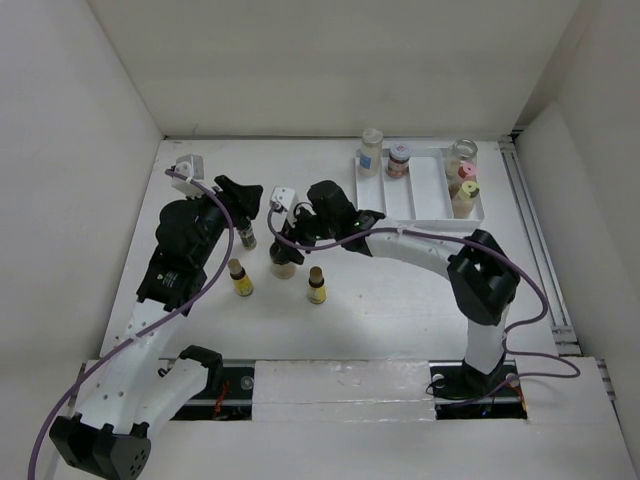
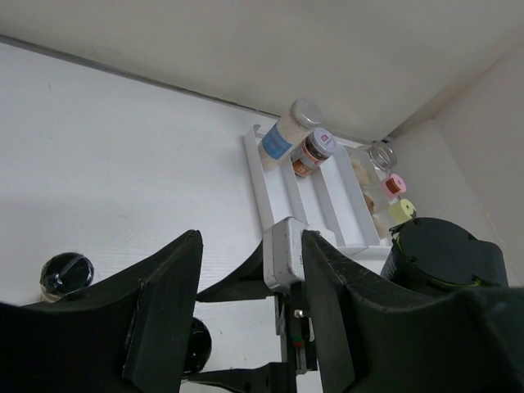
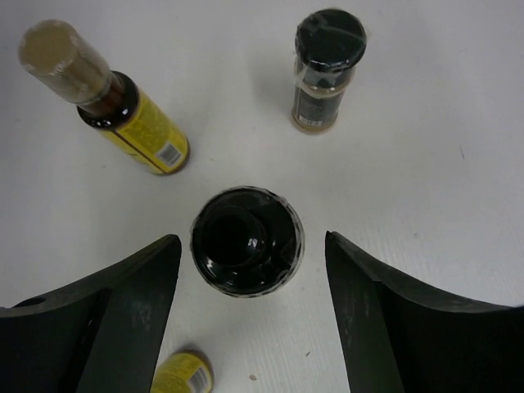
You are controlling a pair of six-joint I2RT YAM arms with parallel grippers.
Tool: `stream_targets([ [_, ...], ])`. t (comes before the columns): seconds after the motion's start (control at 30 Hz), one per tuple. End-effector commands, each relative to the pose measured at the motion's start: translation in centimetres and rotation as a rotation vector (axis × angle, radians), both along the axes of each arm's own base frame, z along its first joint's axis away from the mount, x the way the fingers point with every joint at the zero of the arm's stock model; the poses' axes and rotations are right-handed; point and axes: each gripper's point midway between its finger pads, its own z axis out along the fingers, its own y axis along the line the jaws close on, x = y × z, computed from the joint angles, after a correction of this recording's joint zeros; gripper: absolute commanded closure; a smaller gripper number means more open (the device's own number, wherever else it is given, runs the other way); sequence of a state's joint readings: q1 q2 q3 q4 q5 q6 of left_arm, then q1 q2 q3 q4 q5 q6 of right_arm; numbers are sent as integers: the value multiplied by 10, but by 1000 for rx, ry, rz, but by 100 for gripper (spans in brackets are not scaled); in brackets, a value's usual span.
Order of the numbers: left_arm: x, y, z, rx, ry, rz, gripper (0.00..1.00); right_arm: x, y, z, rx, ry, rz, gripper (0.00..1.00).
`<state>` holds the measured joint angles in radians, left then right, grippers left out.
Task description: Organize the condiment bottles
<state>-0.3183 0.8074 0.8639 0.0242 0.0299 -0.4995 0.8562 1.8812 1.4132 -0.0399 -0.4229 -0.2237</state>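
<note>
nine condiment bottles are in view, five in the tray [image 1: 425, 205] at the far right of the table [image 1: 400, 300] and four standing loose left of centre. in the tray, a tall pale-capped bottle [image 1: 371, 150] and a jar with a red-white cap [image 1: 399, 160] stand at the far end of the left lanes. a clear jar [image 1: 461, 153], a pink-capped bottle [image 1: 465, 172] and a yellow-capped bottle [image 1: 466, 193] line the right lane.

the loose group is a wide black-capped jar [image 3: 246, 241], a slim black-capped bottle [image 3: 327, 74] and two yellow-label bottles, one to the left [image 1: 240, 277] and one to the right [image 1: 316, 285].

the right jaws are spread wide and straddle the black-capped jar from above. a gap of table shows on each side of its cap, so neither finger touches it.

the left jaws are also released and hold nothing. they hang over the table just beside the slim black-capped bottle, and their camera looks across to the tray. all four loose bottles stand upright and apart from one another.
</note>
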Motion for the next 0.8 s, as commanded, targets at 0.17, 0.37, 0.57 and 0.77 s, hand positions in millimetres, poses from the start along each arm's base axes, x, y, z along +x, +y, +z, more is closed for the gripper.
stream_targets([
  [0.17, -2, -1, 28, -17, -77, -12, 51, 15, 21, 6, 33, -49, -23, 43],
  [0.37, -4, 0, 30, -19, -86, -12, 51, 20, 27, 3, 67, -37, -50, 47],
  [0.57, -5, -2, 26, -17, -77, -23, 51, 24, 29, -1, 90, -29, -80, 47],
  [0.77, -3, 1, 24, -14, -69, -3, 50, 23, 31, 4, 154, -18, -100, 88],
])
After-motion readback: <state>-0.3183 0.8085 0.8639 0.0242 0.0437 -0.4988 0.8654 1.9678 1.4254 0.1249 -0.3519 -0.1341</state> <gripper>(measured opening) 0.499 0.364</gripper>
